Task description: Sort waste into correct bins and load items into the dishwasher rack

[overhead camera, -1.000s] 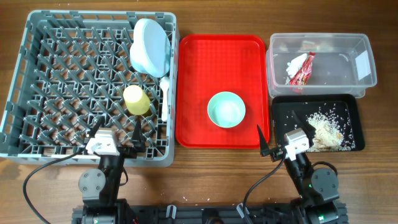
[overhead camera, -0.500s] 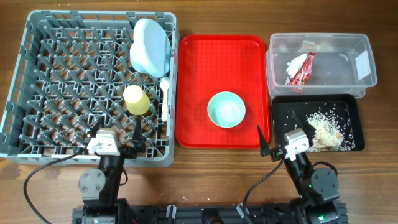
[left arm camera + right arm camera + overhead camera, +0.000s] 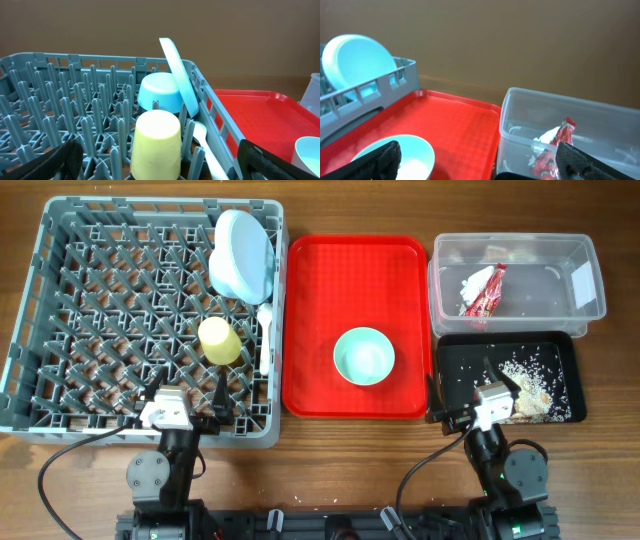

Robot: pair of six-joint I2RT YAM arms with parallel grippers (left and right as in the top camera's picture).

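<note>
The grey dishwasher rack (image 3: 60,310) holds a pale blue plate (image 3: 250,250) on edge, a small pale blue bowl (image 3: 160,92), an upturned yellow cup (image 3: 218,340) and a white plastic utensil (image 3: 264,330). The mint-green bowl (image 3: 364,356) sits on the red tray (image 3: 320,280). The clear tub (image 3: 540,255) holds the red-and-white wrapper (image 3: 487,292) and white tissue (image 3: 474,280). Beige scraps (image 3: 525,385) lie in the black tray (image 3: 460,355). My left gripper (image 3: 185,385) is open over the rack's near edge. My right gripper (image 3: 462,387) is open and empty, over the red tray's near right corner and the black tray.
The wooden table (image 3: 330,450) shows in front of the rack and trays. In the right wrist view the tub wall (image 3: 520,135) stands close by on the right and the mint-green bowl (image 3: 405,152) is low at the left.
My right gripper has turned and shifted a little to the right, toward the black tray. The left arm and all objects are unchanged.
</note>
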